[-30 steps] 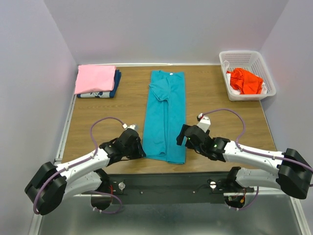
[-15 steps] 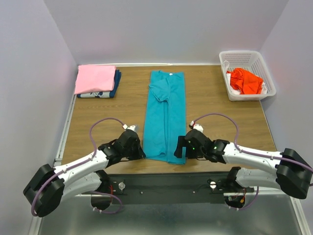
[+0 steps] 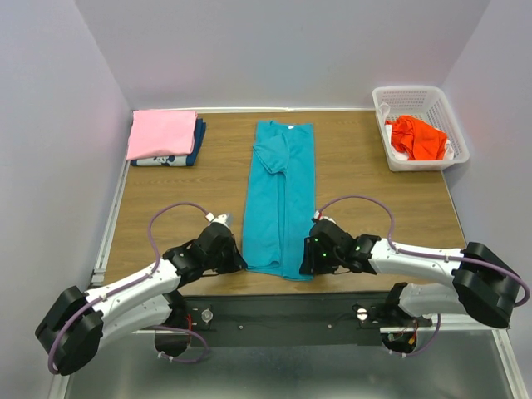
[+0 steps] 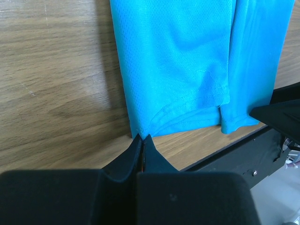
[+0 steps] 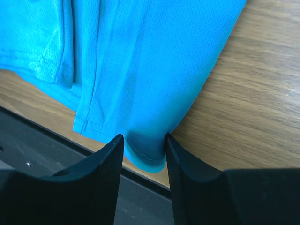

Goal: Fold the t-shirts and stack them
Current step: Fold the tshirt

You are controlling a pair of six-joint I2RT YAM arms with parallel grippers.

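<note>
at the near edge of the table [image 3: 179, 208], the teal t-shirt [image 3: 281, 195] is lying lengthwise, folded narrow. the left gripper [image 4: 141, 138] is pinching its left hem corner, jaws together; the right gripper [image 5: 143, 141] is straddling the right corner, jaws apart. it should be catching every layer before both lift evenly. bare wood either side is leaving swing room.

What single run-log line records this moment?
left tool: shut on plain teal cloth t-shirt, near-left hem corner | right tool: open, astride near-right hem corner | lift: not begun
</note>
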